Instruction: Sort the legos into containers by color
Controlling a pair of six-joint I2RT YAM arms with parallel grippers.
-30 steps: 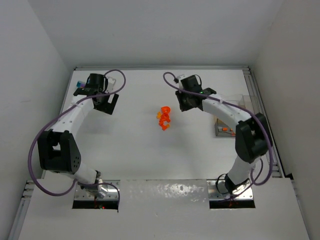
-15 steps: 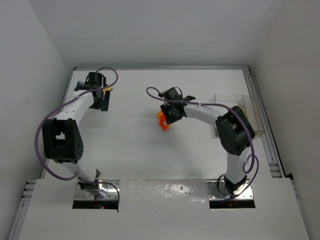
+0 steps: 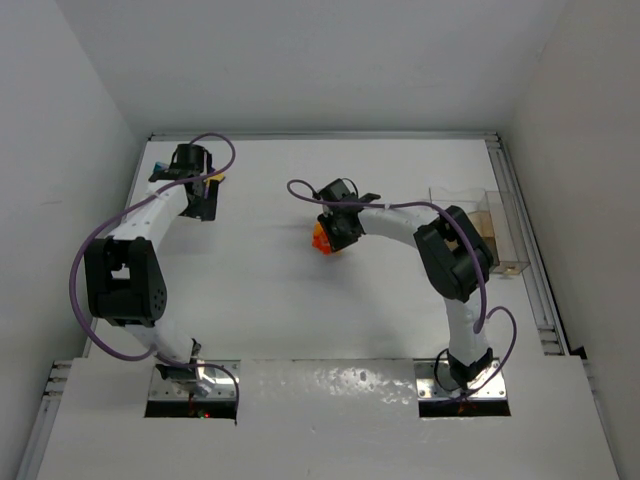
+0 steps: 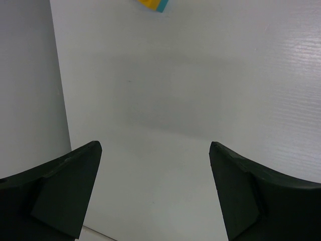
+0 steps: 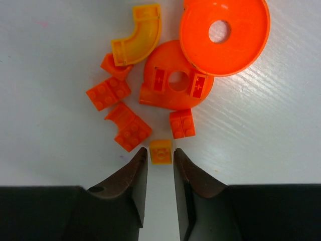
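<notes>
The small yellow-orange square brick (image 5: pixel 160 151) lies flat on the white table (image 3: pixel 260 300), at the near edge of a heap of legos (image 3: pixel 322 240) in the middle of the table. My right claw (image 5: pixel 160 159) is set narrow. Its two black fingers (image 5: pixel 131 175) stand one on each side of that brick, tips level with it. The gap is barely wider than the brick, and I cannot tell whether the pads press on it.

Just beyond it sits a small orange two-stud brick (image 5: pixel 181 123), and to the left of that an orange arch brick (image 5: pixel 129 128). Farther out on the left are an orange studded plate (image 5: pixel 108 93) and a little orange wedge (image 5: pixel 114 65). Behind the two-stud brick lies a half-round orange plate (image 5: pixel 175 83) with a hole, and a large orange disc (image 5: pixel 235 30), also holed, meets its far right edge. A yellow curved piece (image 5: pixel 138 35) lies at the far left of the heap, touching the wedge.

The containers (image 3: pixel 503 245) are clear joined bins with a brownish bottom. They stand at the right edge of the table, well apart from the heap and partly behind my right arm's elbow.

My left claw (image 4: pixel 154 145) is spread wide near the far left corner of the table, close to the left wall (image 4: pixel 25 75). Only white table surface shows between its fingers. At the top edge of my left wrist view a yellow and teal brick (image 4: pixel 153 4) is cut off by the frame.
</notes>
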